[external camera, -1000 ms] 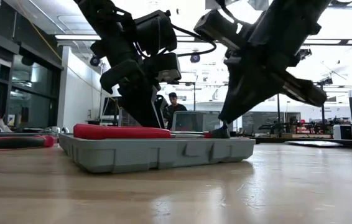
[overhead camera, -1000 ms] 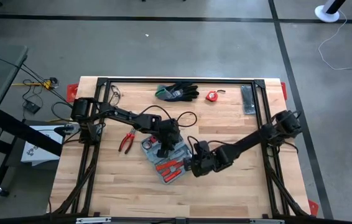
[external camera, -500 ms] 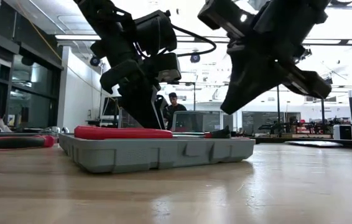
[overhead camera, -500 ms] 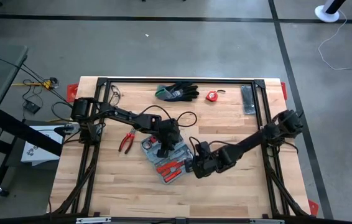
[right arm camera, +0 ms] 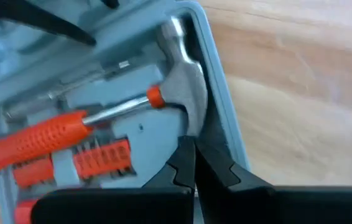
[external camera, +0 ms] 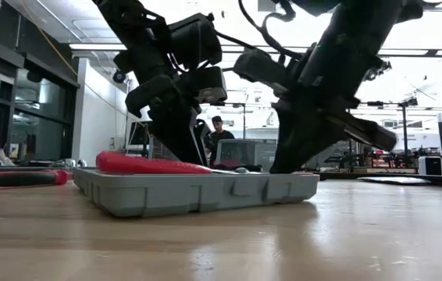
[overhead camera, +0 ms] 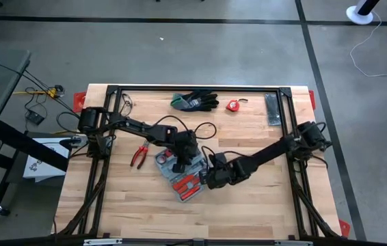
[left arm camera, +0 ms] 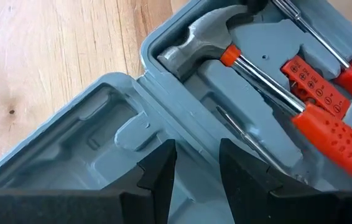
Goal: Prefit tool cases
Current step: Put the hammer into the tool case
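Wooden table [overhead camera: 262, 205] amid grey concrete floor [overhead camera: 180, 55]

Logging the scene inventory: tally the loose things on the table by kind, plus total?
Tool case: 1
Hammer: 1
Red pliers: 1
Pair of gloves: 1
Tape measure: 1
Dark flat bar: 1
Total: 6

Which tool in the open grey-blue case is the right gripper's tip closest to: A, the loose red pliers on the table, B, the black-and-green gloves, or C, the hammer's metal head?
C: the right wrist view shows the shut right gripper right at the hammer head, inside the tool case.
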Controlling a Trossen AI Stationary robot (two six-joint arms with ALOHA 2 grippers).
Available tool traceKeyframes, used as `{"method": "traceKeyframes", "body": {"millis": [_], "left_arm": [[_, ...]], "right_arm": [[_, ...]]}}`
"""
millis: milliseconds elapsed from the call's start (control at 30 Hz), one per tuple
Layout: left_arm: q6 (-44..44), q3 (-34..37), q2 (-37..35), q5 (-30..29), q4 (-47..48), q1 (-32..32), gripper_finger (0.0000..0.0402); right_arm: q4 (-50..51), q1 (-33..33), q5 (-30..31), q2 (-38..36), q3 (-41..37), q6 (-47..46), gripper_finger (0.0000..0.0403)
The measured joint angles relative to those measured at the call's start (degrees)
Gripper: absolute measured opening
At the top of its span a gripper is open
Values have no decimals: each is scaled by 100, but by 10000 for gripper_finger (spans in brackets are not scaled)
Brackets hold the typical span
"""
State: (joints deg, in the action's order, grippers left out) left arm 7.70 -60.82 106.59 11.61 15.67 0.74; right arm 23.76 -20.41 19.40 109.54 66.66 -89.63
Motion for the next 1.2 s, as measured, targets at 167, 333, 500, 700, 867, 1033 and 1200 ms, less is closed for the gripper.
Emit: {"method": "traceKeyframes", "body": {"millis": [167, 333, 500, 700, 867, 1033, 1200], "left_arm": [[-2, 0, -2, 7, 1, 1, 115], [-2, 0, 3, 31, -25, -5, 115], [-52, 0, -187, 31, 206, -5, 115], [-135, -77, -999, -69, 1113, -5, 115], [-854, 719, -1794, 40, 850, -59, 109], [-2031, 1942, -2872, 130, 424, -249, 85], [-3239, 2674, -3563, -66, 375, -608, 67]], "right_arm": [[-80, -25, 15, -78, -8, 150, 0], [-156, -332, 232, -79, -7, -214, 0], [-98, -547, 463, -79, -3, -586, 0], [-85, -563, 478, -79, -3, -592, 0], [-75, -545, 585, -79, -3, -541, 0], [-16, -528, 699, -81, -1, -537, 0], [88, -365, 654, -81, -1, -331, 0]]}}
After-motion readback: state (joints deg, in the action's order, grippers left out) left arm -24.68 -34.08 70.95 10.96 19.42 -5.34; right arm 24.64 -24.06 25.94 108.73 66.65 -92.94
